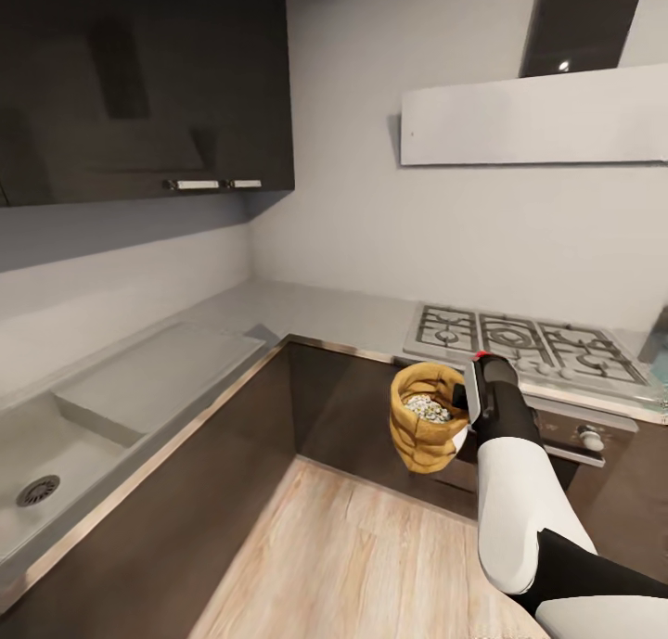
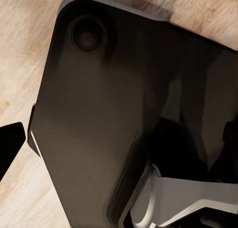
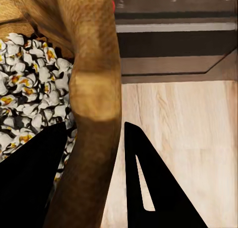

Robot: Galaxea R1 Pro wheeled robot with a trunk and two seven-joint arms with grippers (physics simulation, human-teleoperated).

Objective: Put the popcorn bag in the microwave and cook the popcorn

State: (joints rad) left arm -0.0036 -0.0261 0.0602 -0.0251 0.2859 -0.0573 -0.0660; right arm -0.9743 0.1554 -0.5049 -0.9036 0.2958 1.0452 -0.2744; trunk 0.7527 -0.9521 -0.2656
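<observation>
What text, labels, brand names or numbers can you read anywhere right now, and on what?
None can be read.
Tan cloth popcorn bag, held by the right gripper: no label faces the cameras.
Round white oven knob below the gas hob: any markings are too small to read.
Dark glossy wall cabinets and grey steel-look countertop: no lettering.

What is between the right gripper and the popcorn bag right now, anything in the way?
Nothing visible. The right gripper already holds the popcorn bag by its rolled rim, one finger inside over the popcorn, one outside. The bag hangs in the air in front of the gas hob.
</observation>
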